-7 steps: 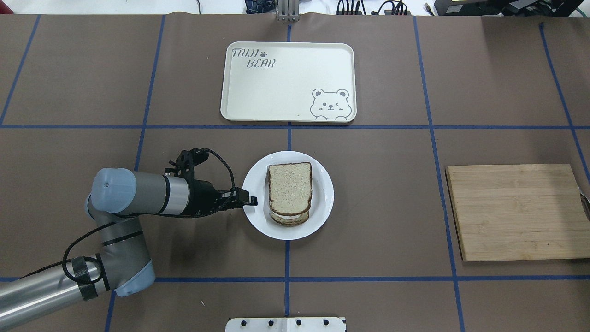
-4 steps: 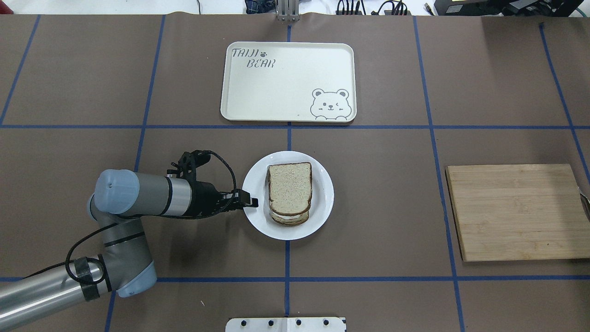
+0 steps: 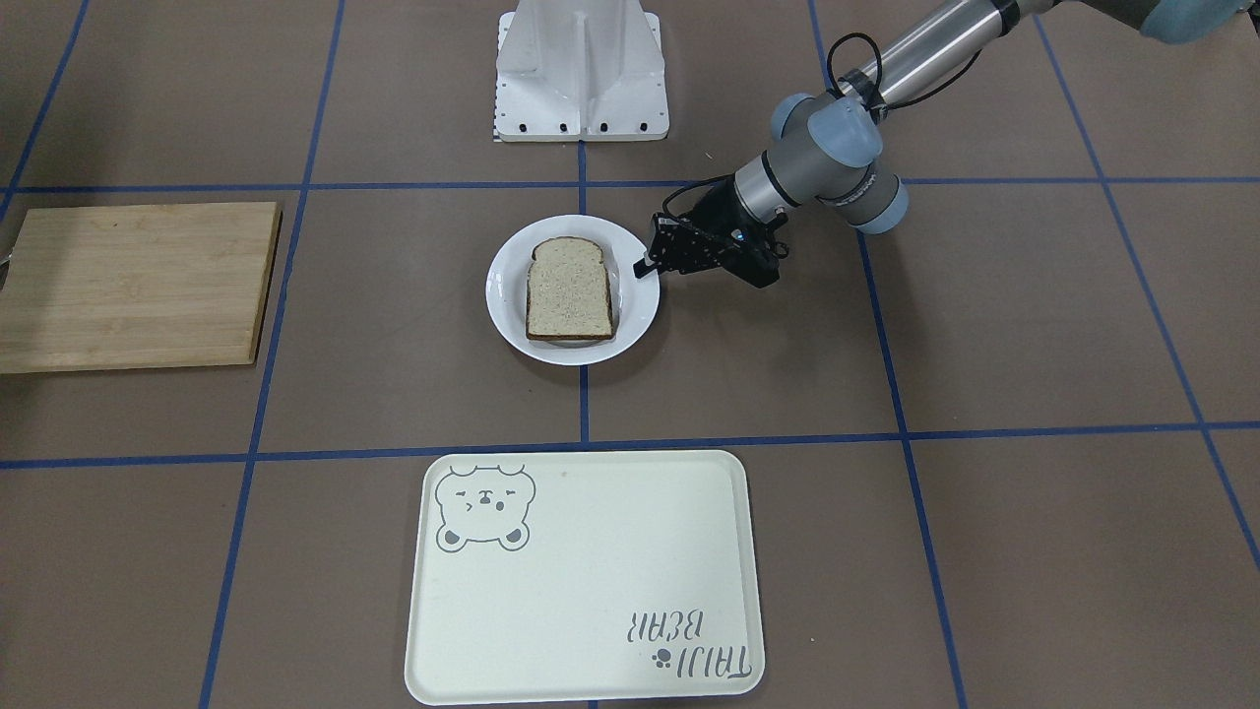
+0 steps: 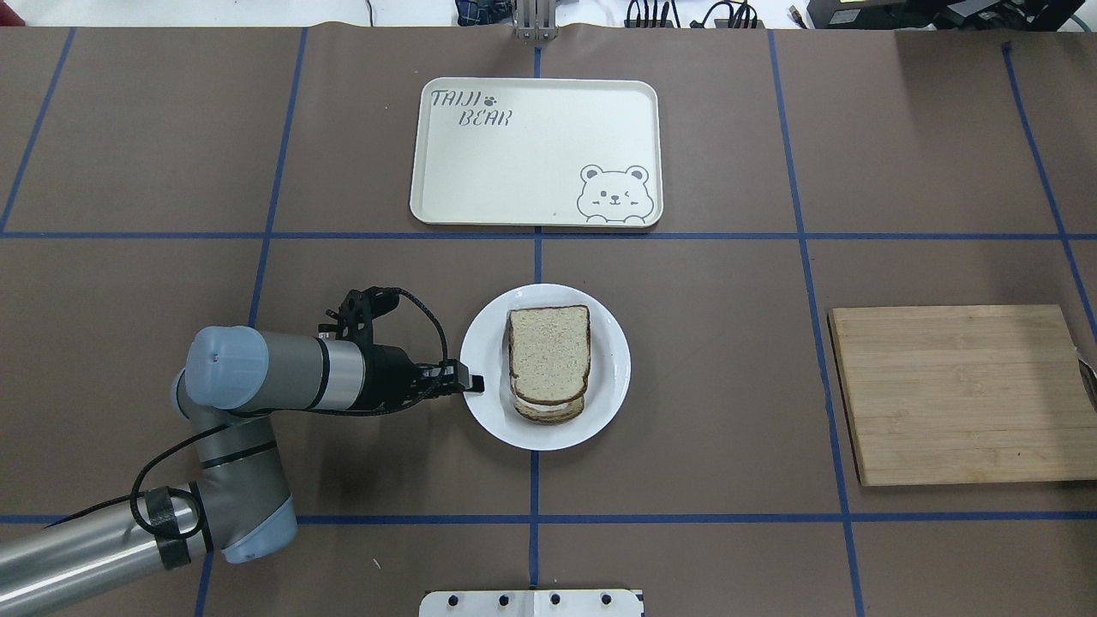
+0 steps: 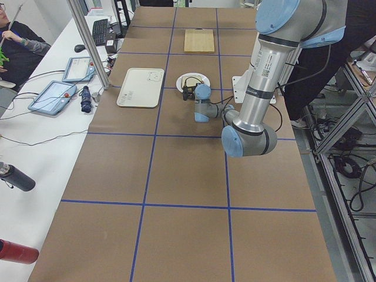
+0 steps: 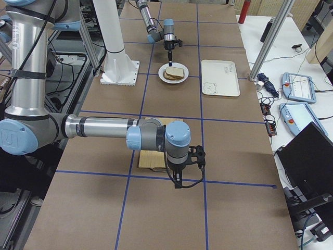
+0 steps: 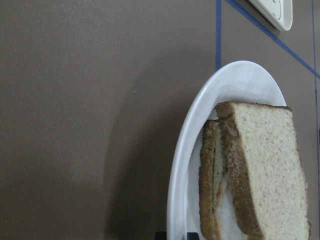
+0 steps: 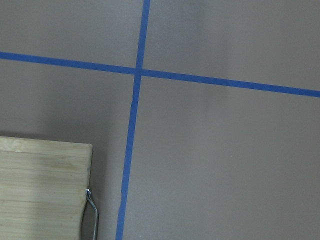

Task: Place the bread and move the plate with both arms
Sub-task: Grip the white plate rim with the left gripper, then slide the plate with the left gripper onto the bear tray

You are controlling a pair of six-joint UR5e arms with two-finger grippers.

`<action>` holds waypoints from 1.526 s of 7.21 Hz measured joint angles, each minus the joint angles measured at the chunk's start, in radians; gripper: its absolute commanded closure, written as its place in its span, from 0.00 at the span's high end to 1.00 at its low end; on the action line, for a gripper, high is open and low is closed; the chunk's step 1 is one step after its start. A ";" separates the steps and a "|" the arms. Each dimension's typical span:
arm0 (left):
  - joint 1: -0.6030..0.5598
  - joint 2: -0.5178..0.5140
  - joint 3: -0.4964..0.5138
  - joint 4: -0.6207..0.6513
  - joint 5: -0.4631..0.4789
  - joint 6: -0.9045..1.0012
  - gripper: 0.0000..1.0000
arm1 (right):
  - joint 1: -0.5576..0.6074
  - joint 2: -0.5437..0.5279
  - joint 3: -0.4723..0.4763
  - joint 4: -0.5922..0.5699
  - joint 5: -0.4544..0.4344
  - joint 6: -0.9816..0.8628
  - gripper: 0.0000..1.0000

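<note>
The white plate (image 4: 610, 368) lies at mid-table and holds a stack. The plain bread slice (image 4: 548, 351) lies on top of a lower slice with a white filling showing between them. My left gripper (image 4: 473, 383) lies low and tilted and is shut on the plate's left rim; it also shows in the front view (image 3: 645, 266). The left wrist view shows the plate's rim (image 7: 200, 110) and the bread (image 7: 270, 165) close up. My right gripper (image 6: 177, 183) hangs over the table near the cutting board, seen only in the exterior right view; I cannot tell if it is open or shut.
The cream bear tray (image 4: 536, 154) lies beyond the plate, across a blue tape line. A wooden cutting board (image 4: 960, 394) lies at the right, with a metal loop (image 8: 92, 210) at its edge. The white robot base (image 3: 581, 79) stands at the near edge.
The plate with its bread stack has shifted a little to the right and slightly nearer to the robot. My left gripper has moved with it at the rim.
</note>
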 measured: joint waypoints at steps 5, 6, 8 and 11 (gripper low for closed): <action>0.003 0.001 -0.004 -0.001 0.004 -0.002 0.00 | 0.000 0.000 0.000 0.000 -0.001 0.000 1.00; 0.003 0.001 -0.007 -0.002 0.004 -0.003 0.00 | 0.000 0.000 0.000 0.000 -0.001 0.000 1.00; 0.004 0.003 -0.009 -0.034 0.004 -0.038 0.00 | 0.000 -0.001 0.000 0.000 -0.002 0.000 1.00; 0.004 0.004 -0.013 -0.069 0.003 -0.089 0.00 | 0.000 -0.001 0.000 0.001 -0.003 0.000 1.00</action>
